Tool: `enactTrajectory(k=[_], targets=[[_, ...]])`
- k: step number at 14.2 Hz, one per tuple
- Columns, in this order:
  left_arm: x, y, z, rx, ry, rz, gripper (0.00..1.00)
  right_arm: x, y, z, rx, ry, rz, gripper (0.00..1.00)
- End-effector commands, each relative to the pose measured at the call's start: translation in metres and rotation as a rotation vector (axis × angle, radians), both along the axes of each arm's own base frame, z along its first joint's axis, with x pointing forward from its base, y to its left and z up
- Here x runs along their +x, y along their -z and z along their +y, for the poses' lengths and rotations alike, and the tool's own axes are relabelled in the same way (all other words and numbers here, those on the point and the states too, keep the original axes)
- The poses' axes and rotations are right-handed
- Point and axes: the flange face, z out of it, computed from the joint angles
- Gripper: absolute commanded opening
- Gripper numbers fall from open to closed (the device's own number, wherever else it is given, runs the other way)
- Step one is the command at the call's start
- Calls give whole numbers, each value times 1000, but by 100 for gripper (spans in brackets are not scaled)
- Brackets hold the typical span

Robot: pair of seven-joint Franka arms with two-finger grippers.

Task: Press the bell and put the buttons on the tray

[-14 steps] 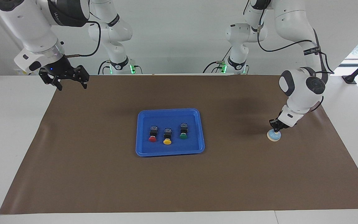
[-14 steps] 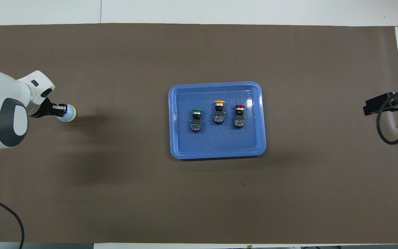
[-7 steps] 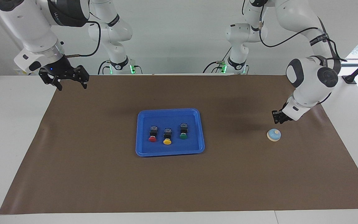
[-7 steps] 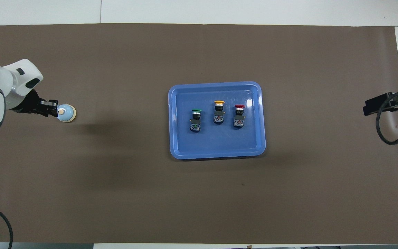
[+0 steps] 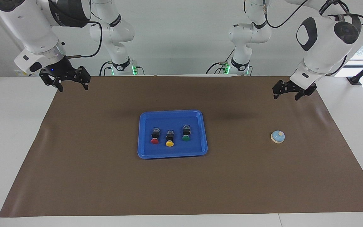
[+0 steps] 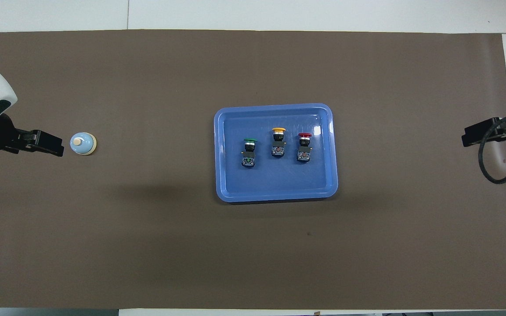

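The bell (image 5: pixel 277 136) (image 6: pixel 83 143), a light blue dome on a cream base, stands alone on the mat at the left arm's end of the table. My left gripper (image 5: pixel 286 97) (image 6: pixel 55 148) hangs high over the mat beside it, open, holding nothing and touching nothing. The blue tray (image 5: pixel 172 112) (image 6: pixel 275 106) lies mid-table. In it lie the red button (image 5: pixel 154 141) (image 6: pixel 305 135), the yellow button (image 5: pixel 169 143) (image 6: pixel 278 130) and the green button (image 5: pixel 186 137) (image 6: pixel 250 140), side by side on their sides. My right gripper (image 5: pixel 73 88) (image 6: pixel 468 135) waits open over the mat's edge at the right arm's end.
A brown mat (image 5: pixel 106 176) covers most of the white table (image 5: pixel 11 132). A black cable (image 6: pixel 494 175) loops from the right arm over the mat's edge. A black stand foot (image 5: pixel 354 80) sits at the table corner by the left arm.
My left gripper has lifted off the bell's knob, opened its fingers, and risen up and back toward its base. The bell, tray, buttons and right arm have not moved.
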Motion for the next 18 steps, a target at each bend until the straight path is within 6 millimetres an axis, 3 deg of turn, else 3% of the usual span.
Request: enactTrajectory(k=[1, 6, 10, 18], targets=[[11, -11, 2, -9, -15, 0, 100, -5, -3, -2, 8, -6, 9, 100], [16, -11, -2, -2, -4, -9, 100, -5, -3, -1, 8, -8, 9, 100], [31, -30, -6, -4, 2, -20, 100, -5, -3, -1, 8, -8, 9, 100], [22, -34, -17, -9, 27, -7, 100, -5, -3, -2, 8, -6, 9, 100]])
